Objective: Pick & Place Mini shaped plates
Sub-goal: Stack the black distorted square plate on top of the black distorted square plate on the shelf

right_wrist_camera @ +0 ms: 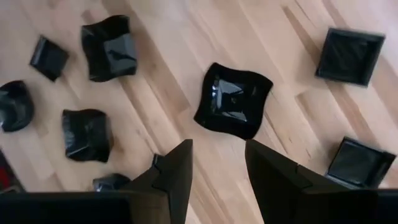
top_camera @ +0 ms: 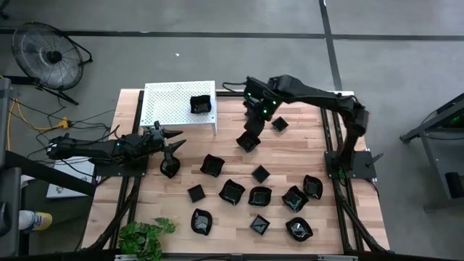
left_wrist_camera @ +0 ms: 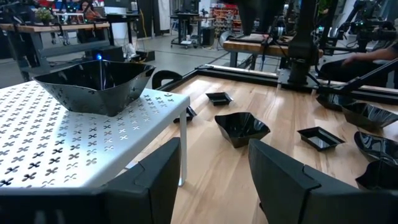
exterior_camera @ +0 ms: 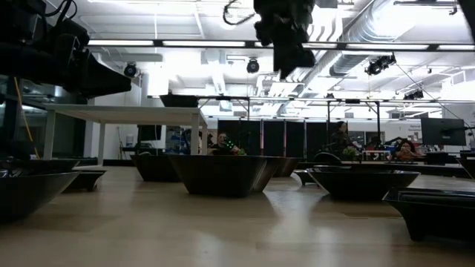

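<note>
Right arm reaching over the table's far middle, left arm held still by the shelf.

The right gripper [right_wrist_camera: 217,171] points down with fingers spread and nothing between them, above a wavy plate [right_wrist_camera: 233,107] lying just ahead of its tips. The left gripper [top_camera: 172,139] is spread too, beside the white shelf [top_camera: 163,109], which carries one plate [top_camera: 201,104]. The other plates [top_camera: 261,196] are scattered over the table [top_camera: 290,152]; in the low view the right gripper is cut off by the frame's top.

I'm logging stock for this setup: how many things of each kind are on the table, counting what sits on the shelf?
Black mini plates: 15 (1 of them on the shelf)
White perforated shelf: 1
Green plant: 1
Total: 17
</note>
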`<action>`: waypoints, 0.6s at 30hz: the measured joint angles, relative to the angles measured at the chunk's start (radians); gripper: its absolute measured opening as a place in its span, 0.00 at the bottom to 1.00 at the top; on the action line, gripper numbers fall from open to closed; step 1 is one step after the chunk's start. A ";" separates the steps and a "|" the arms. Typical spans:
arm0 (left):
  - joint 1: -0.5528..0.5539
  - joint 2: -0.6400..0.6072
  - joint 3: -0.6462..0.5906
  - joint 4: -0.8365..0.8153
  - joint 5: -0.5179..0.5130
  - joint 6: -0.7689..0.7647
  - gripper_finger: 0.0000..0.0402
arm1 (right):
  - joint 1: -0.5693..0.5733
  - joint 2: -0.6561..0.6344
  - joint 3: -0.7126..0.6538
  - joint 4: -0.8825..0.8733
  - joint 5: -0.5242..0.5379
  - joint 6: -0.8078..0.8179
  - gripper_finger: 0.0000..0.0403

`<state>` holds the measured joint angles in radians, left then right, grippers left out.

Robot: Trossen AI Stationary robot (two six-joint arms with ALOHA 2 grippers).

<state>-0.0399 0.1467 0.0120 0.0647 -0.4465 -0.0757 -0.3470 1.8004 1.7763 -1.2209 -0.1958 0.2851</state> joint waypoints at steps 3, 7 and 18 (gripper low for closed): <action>0.000 0.000 0.000 0.000 0.000 0.000 0.46 | -0.008 -0.048 -0.146 0.108 0.024 0.033 0.35; 0.000 0.000 0.000 0.000 0.000 0.000 0.46 | -0.027 -0.056 -0.251 0.175 0.025 0.069 0.35; 0.000 0.000 0.000 0.000 0.002 0.000 0.46 | -0.082 -0.013 -0.367 0.267 0.025 0.047 0.35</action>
<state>-0.0395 0.1466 0.0120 0.0647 -0.4447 -0.0761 -0.4286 1.7869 1.4096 -0.9536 -0.1703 0.3321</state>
